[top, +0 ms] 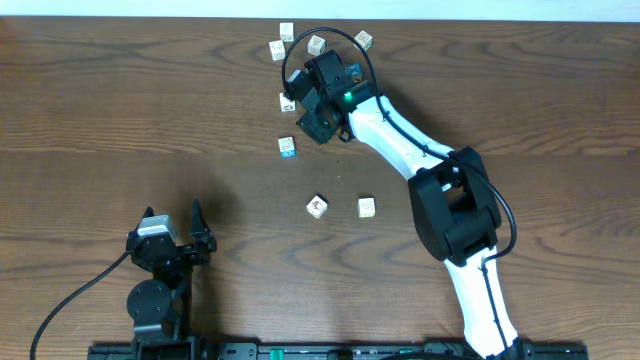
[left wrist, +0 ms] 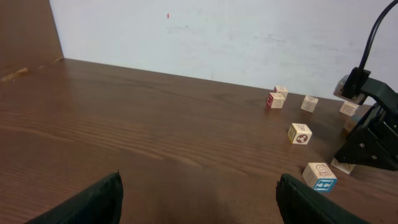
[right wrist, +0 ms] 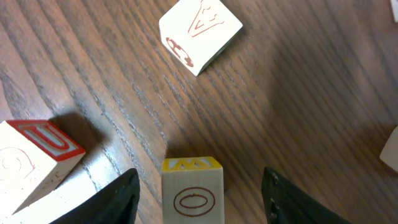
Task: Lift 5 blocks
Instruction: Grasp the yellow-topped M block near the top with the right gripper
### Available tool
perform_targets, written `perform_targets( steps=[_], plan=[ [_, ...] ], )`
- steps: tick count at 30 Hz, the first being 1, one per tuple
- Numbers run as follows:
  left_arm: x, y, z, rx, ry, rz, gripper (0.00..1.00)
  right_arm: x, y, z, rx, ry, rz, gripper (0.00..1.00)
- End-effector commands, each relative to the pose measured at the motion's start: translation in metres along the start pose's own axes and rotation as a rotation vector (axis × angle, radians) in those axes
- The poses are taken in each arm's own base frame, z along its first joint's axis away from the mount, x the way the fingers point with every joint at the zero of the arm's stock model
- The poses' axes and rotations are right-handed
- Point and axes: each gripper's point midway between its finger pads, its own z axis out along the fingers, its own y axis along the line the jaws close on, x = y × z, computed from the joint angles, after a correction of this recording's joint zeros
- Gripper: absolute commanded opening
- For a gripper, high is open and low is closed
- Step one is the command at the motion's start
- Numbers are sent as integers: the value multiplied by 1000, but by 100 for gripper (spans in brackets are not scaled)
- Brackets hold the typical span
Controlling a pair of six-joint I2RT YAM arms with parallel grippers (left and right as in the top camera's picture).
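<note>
Yellow-topped block (right wrist: 192, 186) inside right tool (right wrist: 200, 199), lower edge beyond frame.

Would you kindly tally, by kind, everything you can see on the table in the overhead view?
Blocks: 9, one partly covered by an arm
Robot arms: 2 (left arm, right arm)
Total: 11

Left gripper (left wrist: 199, 202) sits at 7 o'clock, jaws fully spread. Right arm (top: 400, 135) extends from 5 o'clock toward 12 o'clock. Right gripper (right wrist: 198, 190) points down, jaws parted.
</note>
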Motion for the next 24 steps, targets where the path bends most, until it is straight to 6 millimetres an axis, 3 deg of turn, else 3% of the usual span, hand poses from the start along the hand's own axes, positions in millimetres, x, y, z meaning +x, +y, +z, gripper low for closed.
perform_targets(
  steps=[1, 3, 8, 13, 16, 19, 24],
  plan=[
    [16, 4, 1, -19, 48, -3, 79, 6, -5, 10, -9, 12, 5, 53],
    [16, 4, 1, -19, 48, -3, 79, 10, -4, 16, -13, 22, 6, 43],
    [16, 4, 1, -19, 48, -3, 79, 23, 1, 34, -26, 54, 7, 33],
    [16, 4, 1, -19, 48, -3, 79, 18, -10, 29, 28, 50, 41, 26],
    [16, 4, 1, -19, 48, -3, 79, 8, -18, 14, 66, 46, 49, 22],
    [16, 4, 1, -19, 48, -3, 79, -8, -24, -14, 81, 28, 63, 21],
    [16, 4, 1, -19, 48, -3, 79, -33, -32, -69, 112, -21, 173, 5]
  ],
)
